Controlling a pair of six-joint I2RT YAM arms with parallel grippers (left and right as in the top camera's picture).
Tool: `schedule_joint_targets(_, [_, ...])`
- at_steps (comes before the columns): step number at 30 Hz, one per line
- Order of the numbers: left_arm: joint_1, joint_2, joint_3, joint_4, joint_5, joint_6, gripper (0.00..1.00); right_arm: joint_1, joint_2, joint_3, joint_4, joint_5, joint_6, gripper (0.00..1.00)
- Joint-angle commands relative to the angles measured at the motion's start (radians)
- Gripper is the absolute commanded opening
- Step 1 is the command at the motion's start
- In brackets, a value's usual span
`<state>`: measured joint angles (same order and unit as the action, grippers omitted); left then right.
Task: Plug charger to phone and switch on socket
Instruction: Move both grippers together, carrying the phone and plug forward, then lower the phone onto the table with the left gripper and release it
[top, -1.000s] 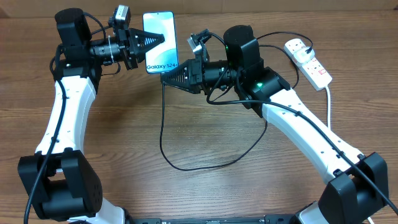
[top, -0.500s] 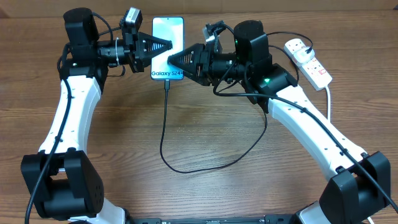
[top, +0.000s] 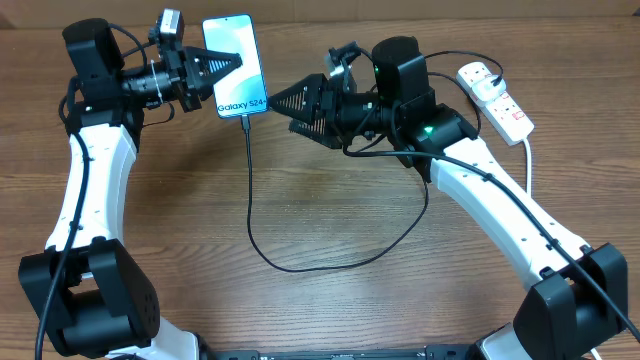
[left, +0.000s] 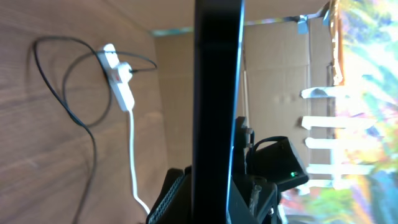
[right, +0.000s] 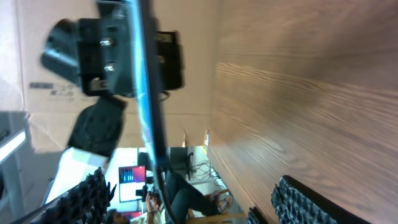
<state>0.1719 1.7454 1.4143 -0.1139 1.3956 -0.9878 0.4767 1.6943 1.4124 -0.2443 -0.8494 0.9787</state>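
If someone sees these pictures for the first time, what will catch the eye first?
The bright blue phone, gripped at top left by the left fingers, stands out most. The black charger runs from its bottom edge and loops across the wooden table. The right fingers stand open beside the phone; the white socket lies at top right.

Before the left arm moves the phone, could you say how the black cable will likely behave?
The charger cable is probably floppy: it lies in a loose loop on the table. It will likely trail after the phone, given that slack.
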Motion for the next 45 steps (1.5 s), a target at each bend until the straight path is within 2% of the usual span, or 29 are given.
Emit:
schedule_joint_targets(1, [-0.005,-0.016,0.015,-0.045,-0.021,0.244,0.04,-0.031,0.008,0.007,-0.114,0.150,-0.026,0.90])
schedule_joint_targets(4, [-0.012,-0.016,0.015,-0.174,-0.081,0.371,0.04,-0.055,0.008,0.007,-0.208,0.224,-0.108,0.91])
schedule_joint_targets(6, [-0.029,-0.015,0.014,-0.321,-0.202,0.468,0.04,-0.079,0.008,0.007,-0.290,0.262,-0.163,0.92])
schedule_joint_targets(9, [-0.072,0.000,0.014,-0.433,-0.308,0.553,0.04,-0.107,0.008,0.007,-0.366,0.273,-0.230,0.95])
schedule_joint_targets(14, [-0.150,0.083,0.014,-0.424,-0.312,0.566,0.04,-0.127,0.008,0.007,-0.442,0.284,-0.312,1.00])
schedule_joint_targets(22, [-0.200,0.263,0.014,-0.419,-0.353,0.645,0.04,-0.126,0.008,0.007,-0.607,0.494,-0.327,1.00])
schedule_joint_targets(27, [-0.206,0.358,0.014,-0.382,-0.379,0.642,0.04,-0.126,0.008,0.007,-0.614,0.502,-0.330,1.00])
schedule_joint_targets(32, [-0.210,0.415,0.014,-0.330,-0.324,0.623,0.04,-0.124,0.008,0.007,-0.613,0.508,-0.330,1.00])
schedule_joint_targets(38, [-0.227,0.460,0.014,-0.349,-0.322,0.618,0.04,-0.124,0.008,0.007,-0.613,0.517,-0.330,1.00])
schedule_joint_targets(45, [-0.248,0.460,0.014,-0.345,-0.413,0.626,0.07,-0.124,0.008,0.007,-0.623,0.517,-0.334,1.00])
